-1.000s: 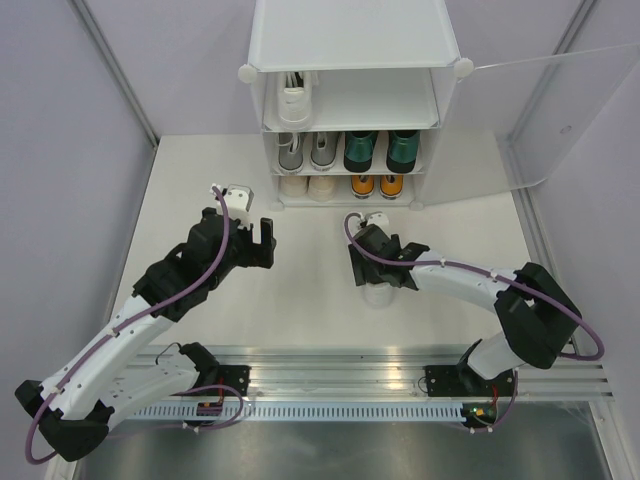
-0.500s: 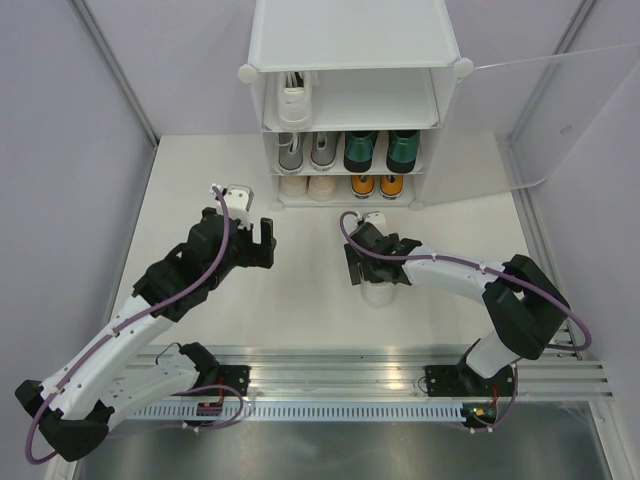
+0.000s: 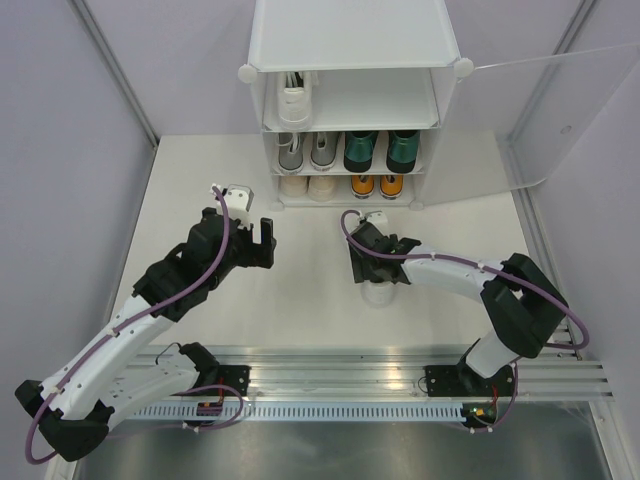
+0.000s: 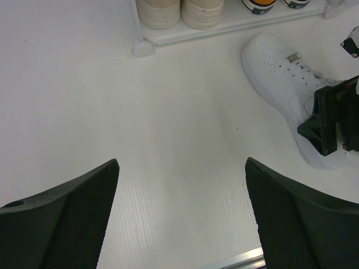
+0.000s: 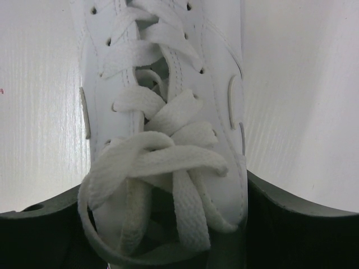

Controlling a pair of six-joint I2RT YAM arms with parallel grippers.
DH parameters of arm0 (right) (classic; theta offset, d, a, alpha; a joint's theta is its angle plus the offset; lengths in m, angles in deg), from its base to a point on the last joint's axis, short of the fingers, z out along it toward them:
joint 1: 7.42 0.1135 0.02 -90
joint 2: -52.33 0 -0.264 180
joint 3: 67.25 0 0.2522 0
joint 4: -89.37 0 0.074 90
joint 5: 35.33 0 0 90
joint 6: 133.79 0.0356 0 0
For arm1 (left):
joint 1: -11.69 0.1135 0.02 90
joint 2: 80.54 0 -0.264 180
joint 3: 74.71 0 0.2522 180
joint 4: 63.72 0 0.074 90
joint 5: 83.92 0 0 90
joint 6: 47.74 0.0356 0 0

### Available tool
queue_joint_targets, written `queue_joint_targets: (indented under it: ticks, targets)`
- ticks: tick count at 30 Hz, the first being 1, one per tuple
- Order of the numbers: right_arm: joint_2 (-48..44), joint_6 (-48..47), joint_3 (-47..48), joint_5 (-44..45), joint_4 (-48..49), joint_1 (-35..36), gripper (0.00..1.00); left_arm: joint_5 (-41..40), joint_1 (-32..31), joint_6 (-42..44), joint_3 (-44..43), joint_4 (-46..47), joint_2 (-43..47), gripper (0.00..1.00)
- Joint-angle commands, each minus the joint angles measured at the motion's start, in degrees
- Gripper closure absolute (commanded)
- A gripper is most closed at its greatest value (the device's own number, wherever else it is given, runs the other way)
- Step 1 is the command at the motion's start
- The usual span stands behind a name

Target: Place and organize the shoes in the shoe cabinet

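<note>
So here's where it's at: one white sneaker (image 4: 280, 78) is out on the surface (image 3: 190, 190), in front of the shoe cabinet (image 3: 350, 40), toe pointing toward it. The right hand (image 3: 376, 272) is down over its back half, one finger on each side around the laces. From the wrist view the fingers look snug against both sides, but honestly I can't tell if it's actually clenched on the shoe or just straddling it. The sole sits flat on the surface.

The left hand (image 3: 262, 245) is released, fingers spread wide with nothing between them. It hovers over bare surface off to the left, well apart from the sneaker.

Cabinet-wise, the frosted door (image 3: 560, 110) is swung open to the right. The other white sneaker (image 3: 292, 100) is on the top shelf, far left. The middle shelf has the grey canvas pair (image 3: 305, 150) on the left and the dark green pair (image 3: 380, 150) on the right. The bottom shelf has the cream pair (image 3: 307, 186) on the left and the orange pair (image 3: 377, 185) on the right.
</note>
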Motion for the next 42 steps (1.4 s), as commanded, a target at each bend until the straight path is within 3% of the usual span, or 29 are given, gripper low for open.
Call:
queue_joint_targets:
  ticks: [1, 4, 12, 24, 32, 42]
  targets:
    - [-3.33, 0.92, -0.04, -4.18, 1.45, 0.38, 0.64, 0.65, 0.0, 1.4, -0.18, 1.79, 0.1, 0.05]
    - [-7.29, -0.22, 2.06, -3.57, -0.83, 0.29, 0.77, 0.47, -0.09, 1.49, -0.18, 1.79, 0.1, 0.05]
    - [-17.14, -3.12, 9.36, -1.55, -8.3, -0.41, 0.95, 0.12, 0.0, 1.49, -0.18, 1.88, 0.45, 0.05]
    - [-25.68, -7.6, 21.75, 0.3, -17.97, -0.41, 0.97, -0.14, 0.0, 1.49, -0.18, 1.88, 0.81, 0.05]
    - [-19.89, -11.11, 36.33, 3.46, -19.03, -1.02, 0.98, -0.4, 0.0, 1.49, -0.18, 1.88, 0.98, 0.05]
    - [-0.91, -13.58, 62.15, 0.83, -22.37, -8.05, 0.98, -0.41, 0.0, 1.49, -0.09, 1.88, 1.07, 0.05]
